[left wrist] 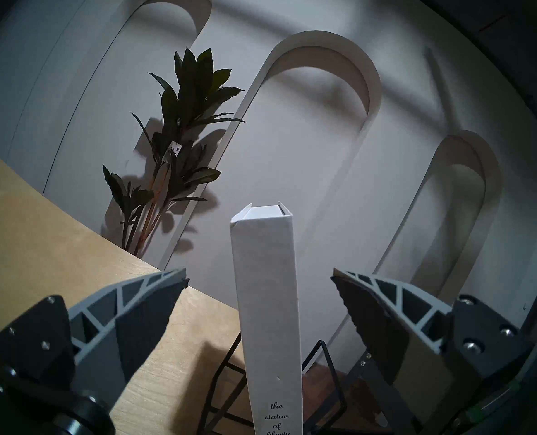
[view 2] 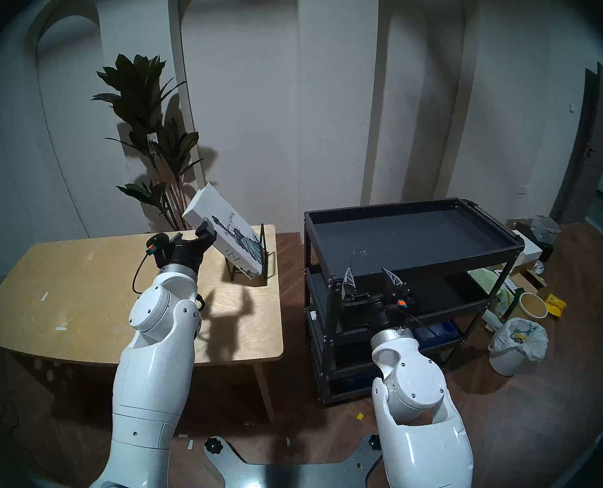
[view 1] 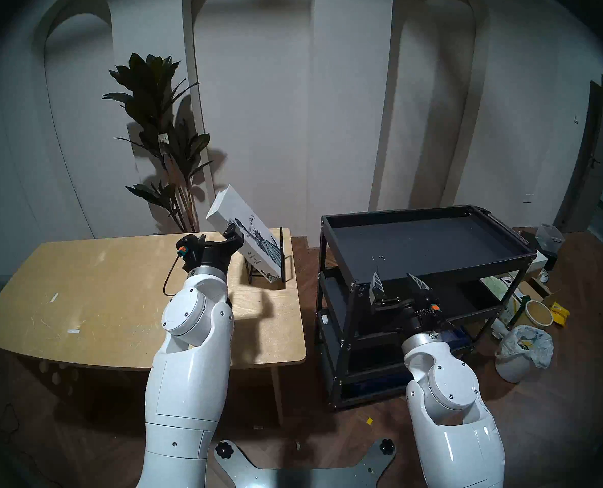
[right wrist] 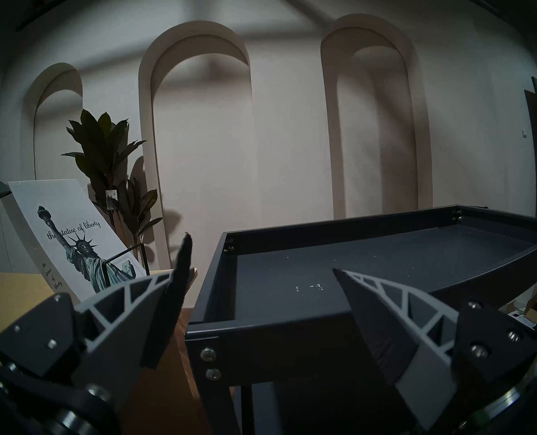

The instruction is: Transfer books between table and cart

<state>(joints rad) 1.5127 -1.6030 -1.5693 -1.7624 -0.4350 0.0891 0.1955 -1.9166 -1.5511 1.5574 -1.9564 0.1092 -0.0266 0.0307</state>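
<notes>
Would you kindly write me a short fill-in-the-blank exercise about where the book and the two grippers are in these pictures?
1. The white book leans tilted in a black wire ____ on the table.
2. The left gripper is ____, one finger on each side of the book's spine.
3. The cart has nothing on its ____ shelf.
4. The right gripper is open at the near edge of the ____.

Missing words: rack; open; top; cart
</notes>
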